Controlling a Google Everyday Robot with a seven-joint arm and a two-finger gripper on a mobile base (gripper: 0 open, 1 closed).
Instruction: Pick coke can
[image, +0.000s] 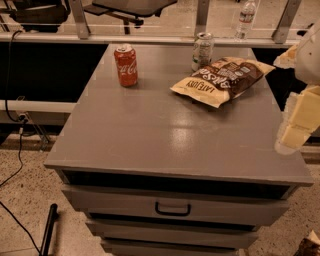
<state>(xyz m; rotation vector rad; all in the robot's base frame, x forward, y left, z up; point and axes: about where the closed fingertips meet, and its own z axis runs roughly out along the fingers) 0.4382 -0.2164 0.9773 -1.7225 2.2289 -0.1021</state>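
The coke can (126, 65), red with white script and a silver top, stands upright near the back left of the grey cabinet top (150, 130). My gripper (296, 125) shows as pale blocks at the right edge of the camera view, over the cabinet's right side. It is far to the right of the can and nearer the front, and it touches nothing.
A pale silver-green can (202, 50) stands at the back centre-right. A brown and cream chip bag (220, 80) lies flat in front of it. A water bottle (245, 19) stands beyond the rail. The cabinet has drawers below, one with a handle (172, 208). Cables lie on the floor at the left.
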